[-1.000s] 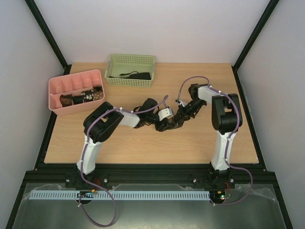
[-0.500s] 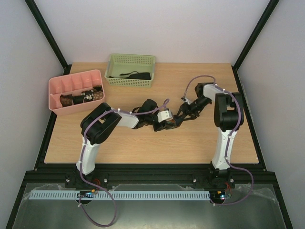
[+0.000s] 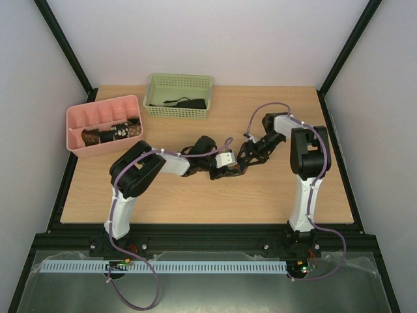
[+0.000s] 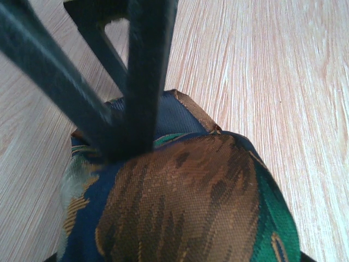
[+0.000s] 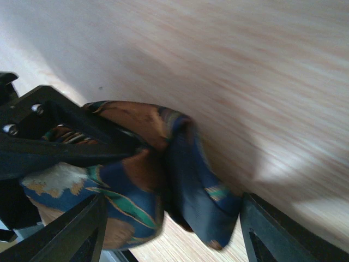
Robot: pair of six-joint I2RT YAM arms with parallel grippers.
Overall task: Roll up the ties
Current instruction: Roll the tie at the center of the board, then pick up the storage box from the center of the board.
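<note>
A partly rolled tie (image 4: 185, 202), dark blue with brown and green patches, fills the lower left wrist view. It lies on the wooden table (image 3: 273, 189) near the middle. My left gripper (image 3: 225, 168) is shut on the tie (image 3: 233, 169); a black finger (image 5: 65, 144) of my right gripper presses across the coil. My right gripper (image 5: 174, 203) is open, with its fingers (image 5: 82, 229) standing wide on either side of the loose blue end (image 5: 202, 191). In the top view the right gripper (image 3: 244, 158) meets the left one over the coil.
A pink divided box (image 3: 77, 117) at the back left holds rolled ties (image 3: 111, 134). Behind the middle of the table, a green basket (image 3: 179, 81) contains another dark tie (image 3: 186, 103). Black frame posts run along both sides of the table.
My right gripper has opened and let go of the tie, its arm shifting slightly. My left gripper has narrowed on the coil and stayed near the table's middle.
</note>
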